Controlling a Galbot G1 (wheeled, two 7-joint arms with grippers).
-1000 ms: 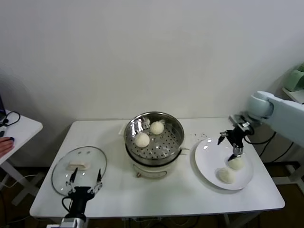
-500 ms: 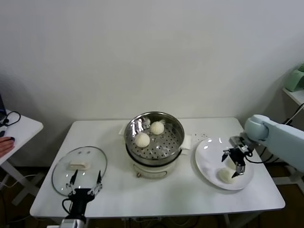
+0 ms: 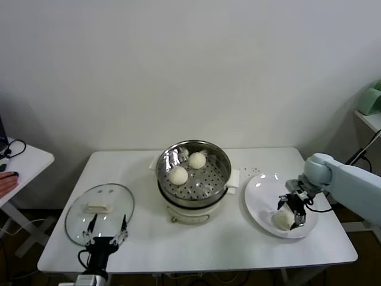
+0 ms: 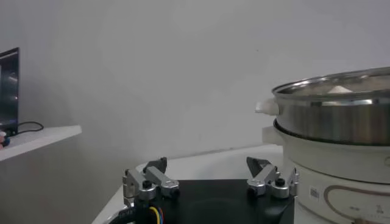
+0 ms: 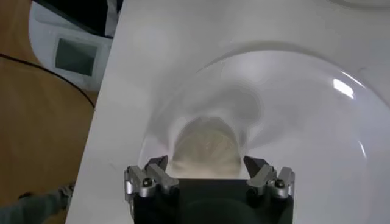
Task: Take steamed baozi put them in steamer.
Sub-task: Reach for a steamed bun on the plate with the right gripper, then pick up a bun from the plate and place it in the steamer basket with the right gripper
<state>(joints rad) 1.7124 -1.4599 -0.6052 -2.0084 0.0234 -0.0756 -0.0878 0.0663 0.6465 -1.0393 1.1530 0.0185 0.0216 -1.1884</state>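
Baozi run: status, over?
Right gripper open, straddling a baozi on the plate, not closed. Two buns in the steamer. Left gripper open, parked by the glass lid. Nothing obstructing.

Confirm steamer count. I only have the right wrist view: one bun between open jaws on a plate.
Observer: Two baozi sit in the steamer.
Operator: Where's that plate relative to the steamer?
Observer: The white plate is on the table just right of the steamer, with the right gripper low over it.
Operator: Left arm in the way?
Observer: No. The left gripper is parked at the table's front left edge by the glass lid, jaws open and empty.
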